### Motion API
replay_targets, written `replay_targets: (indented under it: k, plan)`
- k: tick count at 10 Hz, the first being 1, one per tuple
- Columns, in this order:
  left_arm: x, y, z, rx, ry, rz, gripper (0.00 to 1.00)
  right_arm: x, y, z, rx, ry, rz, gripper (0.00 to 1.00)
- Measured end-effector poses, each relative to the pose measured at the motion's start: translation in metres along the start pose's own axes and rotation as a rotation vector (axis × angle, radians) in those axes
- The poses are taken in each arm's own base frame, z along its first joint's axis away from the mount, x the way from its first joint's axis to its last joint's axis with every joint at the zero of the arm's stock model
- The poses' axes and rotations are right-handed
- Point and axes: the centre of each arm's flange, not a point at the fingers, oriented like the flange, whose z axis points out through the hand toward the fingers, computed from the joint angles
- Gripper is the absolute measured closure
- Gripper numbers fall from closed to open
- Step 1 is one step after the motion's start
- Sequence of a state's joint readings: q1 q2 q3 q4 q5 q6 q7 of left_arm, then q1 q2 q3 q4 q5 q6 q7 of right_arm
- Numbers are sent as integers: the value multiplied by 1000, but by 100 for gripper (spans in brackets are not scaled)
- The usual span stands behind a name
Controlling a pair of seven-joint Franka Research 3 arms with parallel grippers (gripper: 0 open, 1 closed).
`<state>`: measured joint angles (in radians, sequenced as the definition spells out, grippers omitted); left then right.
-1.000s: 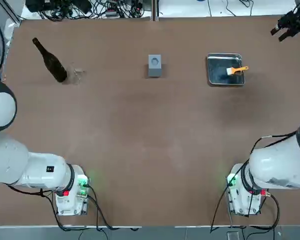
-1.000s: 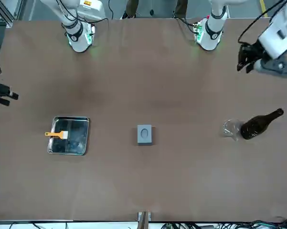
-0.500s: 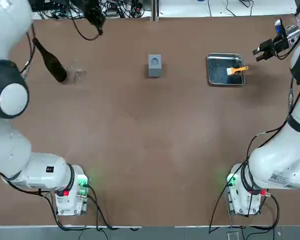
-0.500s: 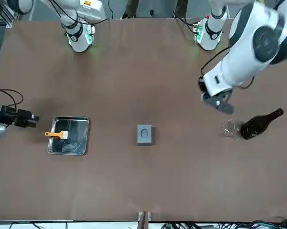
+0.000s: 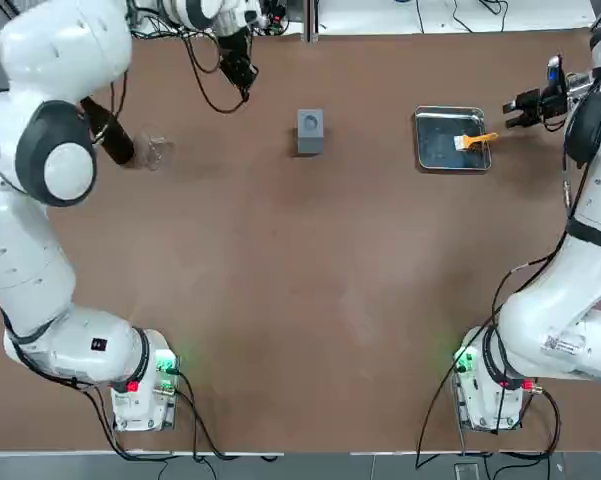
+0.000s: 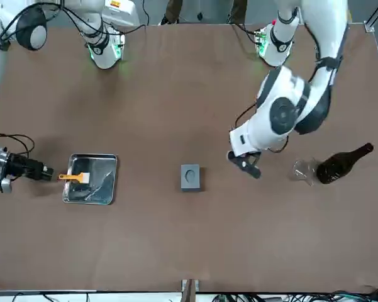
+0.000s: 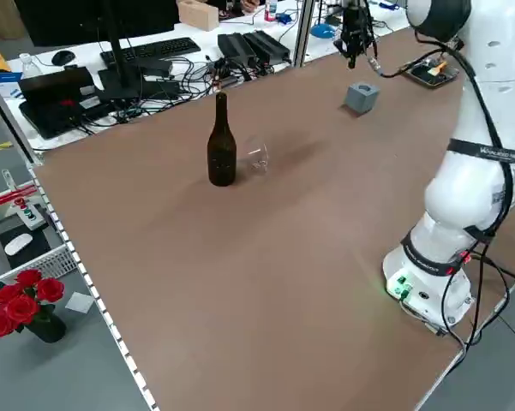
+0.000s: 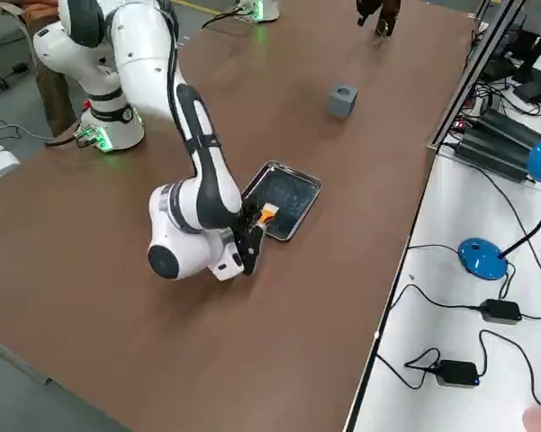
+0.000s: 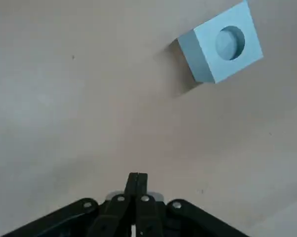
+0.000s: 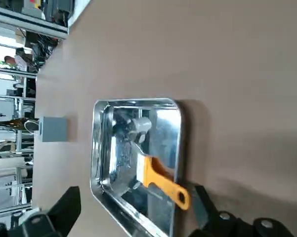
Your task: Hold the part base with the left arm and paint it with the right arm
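Sitting alone on the brown table (image 5: 300, 280), near its far edge in the top view, the part base (image 5: 309, 130) is resting with the round hole in its top face turned up and nothing touching it. The left arm (image 5: 50, 160) is reaching across the table, and its left gripper (image 5: 242, 80) is hanging just to the left of the block in the top view, apart from it, with the fingers (image 9: 137, 185) pressed together and holding nothing. In the left wrist view the block (image 9: 221, 48) is lying beyond the closed fingertips, clear of them.

The right arm (image 5: 570, 300) is stretching toward the far right corner of the table, where the right gripper (image 5: 530, 102) is pointing slantwise down at the metal tray (image 5: 427, 160), its fingers (image 10: 66, 210) standing wide apart and empty. A brush with an orange handle (image 5: 476, 140) is lying in the tray, the handle poking over the rim toward that gripper.

On the left side of the table, a dark bottle (image 6: 343, 163) is standing beside a clear glass (image 6: 305, 169).
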<state>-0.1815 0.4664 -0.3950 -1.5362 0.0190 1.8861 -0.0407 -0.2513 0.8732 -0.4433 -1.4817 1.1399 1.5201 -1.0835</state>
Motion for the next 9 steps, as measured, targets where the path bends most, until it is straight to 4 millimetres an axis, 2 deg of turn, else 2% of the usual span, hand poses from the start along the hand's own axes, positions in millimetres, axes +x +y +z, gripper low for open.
replay_targets:
  k: [2,4,6,8,9]
  plan:
    - [15,4,30,-20,31,19,99,-3,22,14,33,-12,19,0]
    - [28,19,56,-38,67,44,99,-8,30,22,51,-29,33,0]
    - [35,36,71,-48,70,68,99,-13,34,29,72,-44,43,3]
    - [46,47,75,-62,82,83,99,-17,39,35,91,-54,54,14]
    - [55,54,82,-74,100,89,99,-19,41,39,101,-56,60,26]
